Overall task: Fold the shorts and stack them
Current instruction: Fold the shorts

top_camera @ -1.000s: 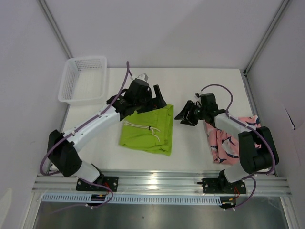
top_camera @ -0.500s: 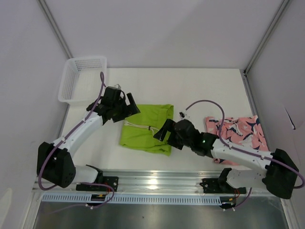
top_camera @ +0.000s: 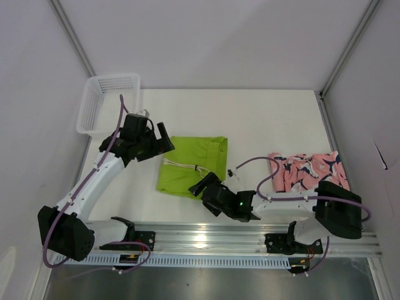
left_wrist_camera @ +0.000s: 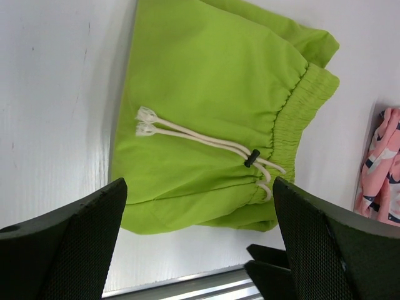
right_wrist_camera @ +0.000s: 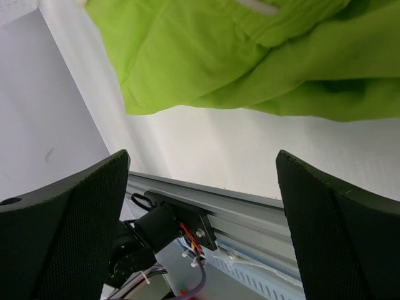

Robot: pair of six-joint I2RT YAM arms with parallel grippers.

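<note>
- The lime green shorts (top_camera: 194, 164) lie flat and folded on the white surface (top_camera: 269, 119). Their elastic waistband is on the right side, and the white drawstring (left_wrist_camera: 200, 139) lies across the top.
- The left fingers (left_wrist_camera: 69, 247) stand wide apart and hold nothing. They hang over the far left corner of the lime green shorts and do not touch the fabric.
- The right fingers (right_wrist_camera: 69, 231) are also spread wide and empty. They are low at the near edge of the lime green shorts, close to the right corner. They do not touch the cloth.
- The pink shorts (top_camera: 309, 170), with the navy and white print, lie crumpled to the right of the lime green shorts and well apart from them. The right arm crosses in front of them.
- A white mesh basket (top_camera: 106, 103) stands beyond the lime green shorts, to the far left.
</note>
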